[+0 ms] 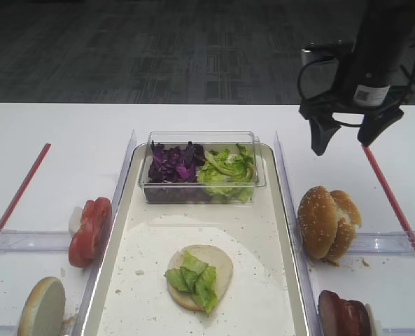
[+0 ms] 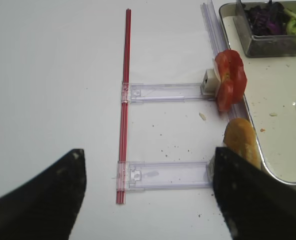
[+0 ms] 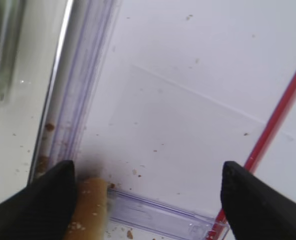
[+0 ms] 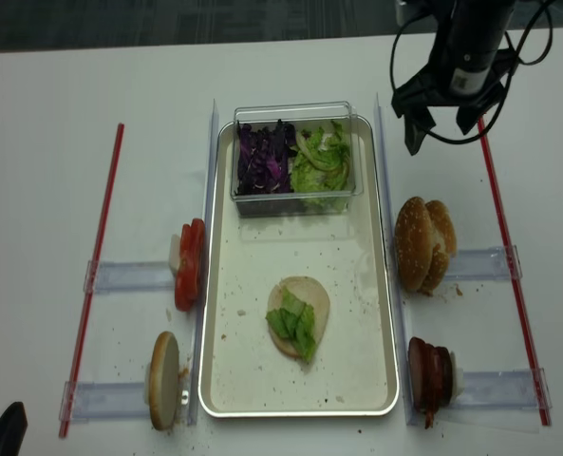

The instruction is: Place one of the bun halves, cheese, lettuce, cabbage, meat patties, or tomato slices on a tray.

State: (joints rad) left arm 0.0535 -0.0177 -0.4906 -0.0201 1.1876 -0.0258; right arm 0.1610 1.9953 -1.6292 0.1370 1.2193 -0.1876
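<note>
The tray (image 1: pixel 113 231) (image 4: pixel 208 285) holds one bun half (image 1: pixel 220 266) topped with lettuce (image 1: pixel 193 276). At its far end a clear tub holds cabbage (image 1: pixel 173 162) and more lettuce (image 1: pixel 228 168). Right of the tray stand two bun halves (image 1: pixel 326 220) and the meat patties (image 1: pixel 343 313). To its left are tomato slices (image 1: pixel 89 229) (image 2: pixel 230 80) and another bun half (image 1: pixel 40 306) (image 2: pixel 241 140). No cheese shows. My right gripper (image 1: pixel 343 136) (image 3: pixel 148 172) hangs open and empty beyond the right buns. My left gripper (image 2: pixel 148 160) is open and empty over the table left of the tray.
Clear plastic rails (image 1: pixel 385 243) (image 2: pixel 167 91) prop the food beside the tray. Red strips (image 1: pixel 392 203) (image 2: pixel 125 95) run along both outer sides. The table's far edge (image 1: pixel 193 105) meets dark carpet.
</note>
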